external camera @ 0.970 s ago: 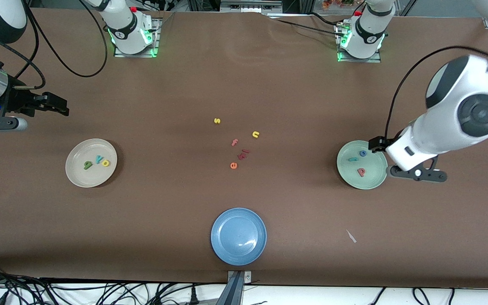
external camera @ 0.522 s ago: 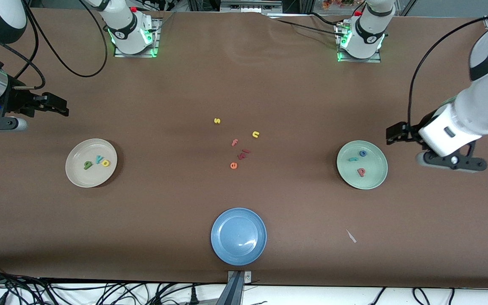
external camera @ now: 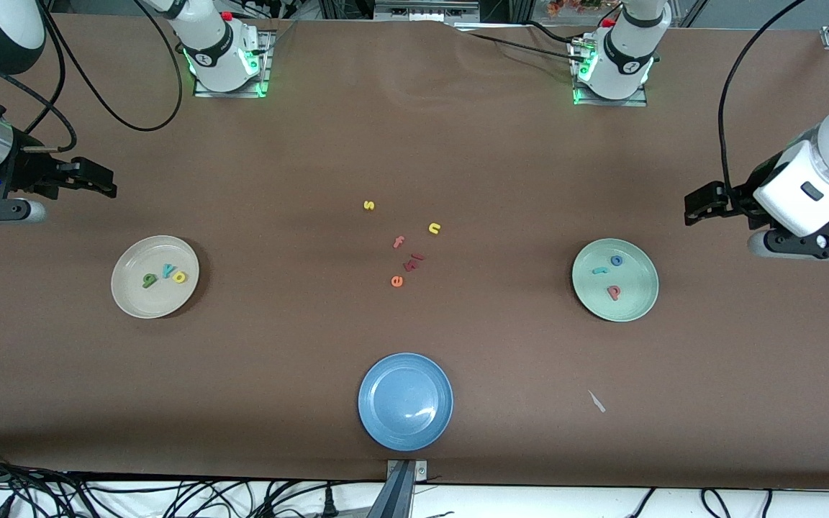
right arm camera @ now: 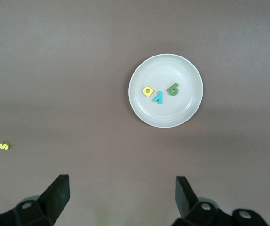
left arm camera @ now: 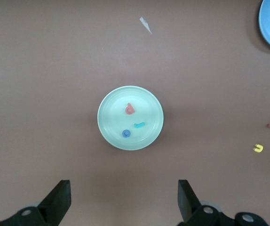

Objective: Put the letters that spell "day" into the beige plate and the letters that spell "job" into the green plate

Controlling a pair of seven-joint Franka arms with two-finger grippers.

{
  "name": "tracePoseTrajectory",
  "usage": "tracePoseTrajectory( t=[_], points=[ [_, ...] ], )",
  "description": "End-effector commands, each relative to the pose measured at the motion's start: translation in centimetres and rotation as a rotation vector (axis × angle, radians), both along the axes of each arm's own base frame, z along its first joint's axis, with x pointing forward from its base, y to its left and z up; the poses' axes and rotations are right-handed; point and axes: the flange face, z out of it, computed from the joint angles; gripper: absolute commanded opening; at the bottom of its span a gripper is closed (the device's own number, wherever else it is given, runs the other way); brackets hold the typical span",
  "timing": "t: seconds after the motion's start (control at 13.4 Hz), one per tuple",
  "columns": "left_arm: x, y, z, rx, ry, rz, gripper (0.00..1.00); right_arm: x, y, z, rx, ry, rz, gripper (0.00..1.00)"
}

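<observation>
Front view, green plate [external camera: 630, 306] near left hand [external camera: 702, 204]

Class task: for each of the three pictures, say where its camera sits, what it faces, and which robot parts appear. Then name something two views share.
Front view: high across the table, facing both bases; shows the whole table, left gripper and right gripper.
Left wrist view: looks down on the green plate; open left gripper shows.
Right wrist view: looks down on the beige plate; open right gripper shows.
Shared: green plate in front and left wrist views; beige plate in front and right wrist views.
</observation>
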Motion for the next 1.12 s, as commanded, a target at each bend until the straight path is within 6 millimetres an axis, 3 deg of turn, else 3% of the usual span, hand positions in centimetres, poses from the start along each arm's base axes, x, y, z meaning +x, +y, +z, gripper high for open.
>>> tracePoseTrajectory(
  t=[0.0, 0.15, 0.67, 1.04],
  points=[
    [-4.7, 1.1, 0.0, 0.038, -0.062, -0.023, 1.0, 0.0, -0.2, 0.2, -0.007, -0.009, 0.005, 1.0],
    [-5.9, 1.9, -0.4, 0.004, -0.064, -0.023, 1.0, 0.0, -0.2, 0.1, -0.007, -0.007, 0.005, 1.0],
    [-6.5, 3.2, 1.7, -0.005, -0.069, -0.038, 1.0, 0.0, -0.2, 0.2, -0.009, -0.009, 0.005, 1.0],
    [-6.4, 3.5, 1.4, -0.043, -0.04, -0.024, 1.0, 0.0, -0.2, 0.2, -0.009, -0.009, 0.005, 1.0]
  ],
)
